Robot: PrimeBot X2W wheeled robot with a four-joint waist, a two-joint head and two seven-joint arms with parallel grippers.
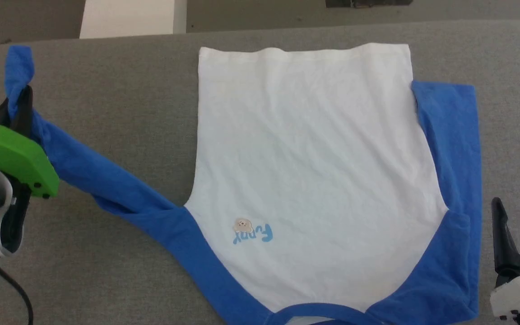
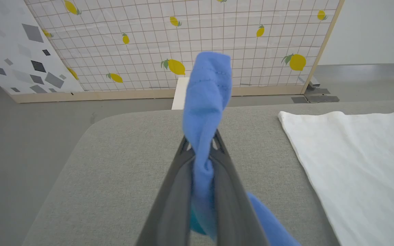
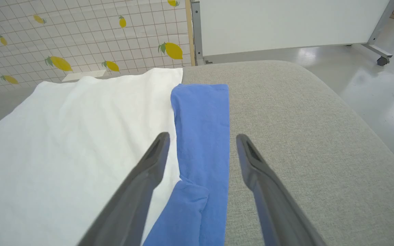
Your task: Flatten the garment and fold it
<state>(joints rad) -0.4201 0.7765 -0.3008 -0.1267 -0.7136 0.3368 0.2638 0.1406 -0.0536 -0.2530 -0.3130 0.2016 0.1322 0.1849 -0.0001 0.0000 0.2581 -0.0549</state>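
A table (image 1: 106,113) covered in grey woven cloth, with rounded corners, carries one thing: a shirt (image 1: 309,158), emblem side up, hem toward the far edge and collar at the near edge. The white body lies flat. The right sleeve (image 1: 454,158) lies folded alongside it, and the left sleeve (image 1: 106,180) slants away toward the table's left side.

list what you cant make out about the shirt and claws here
- Head view: the garment collar is cut off by the bottom edge.
- Right wrist view: the chest emblem is cut off by the left edge.
- Left wrist view: the shut left claw hides how much sleeve it pinches.
- Head view: the right claw, open, is partly cut off by the right edge.
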